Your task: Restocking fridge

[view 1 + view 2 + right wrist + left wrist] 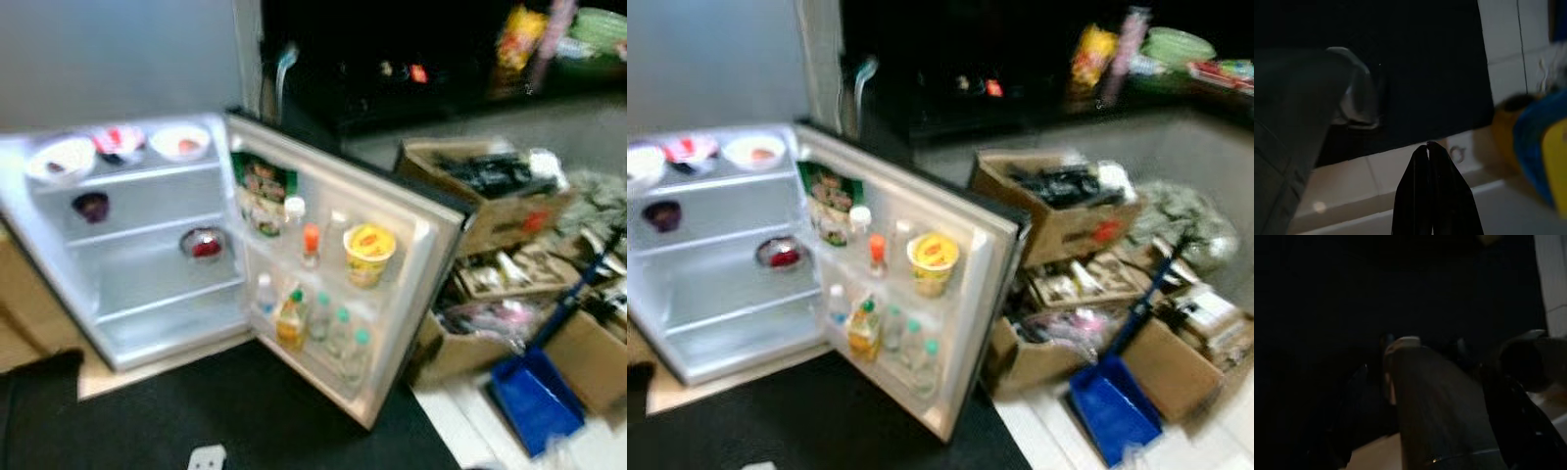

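— Where was the fridge (127,294)?

— Low on the floor before me, its door (392,294) swung wide to my right. The whole picture was blurred.

— What stood inside?

— Three bowls on the top shelf: a white one (61,159) at the left, a red-and-white one (120,143) in the middle, another white one (180,142) at the right. A dark bowl (91,206) sat on the shelf beneath, and a bowl with something red (203,243) on the shelf below that.

— And the door?

— A green packet (263,191) at the top, then a white-capped bottle (294,211), an orange-capped bottle (311,243) and a yellow cup (368,254). In the bottom rack, a juice carton (290,321) beside several clear bottles (338,333).

— Your pincers?

— My right pincer (1428,149) was clenched, fingertips together, over pale tiles by a black mat (1415,73). My left wrist view was too dark; I could not tell how that pincer stood.

— Anything around?

— Cardboard boxes (490,196) of clutter to the right of the door, and a blue dustpan (534,397) on the tiles.
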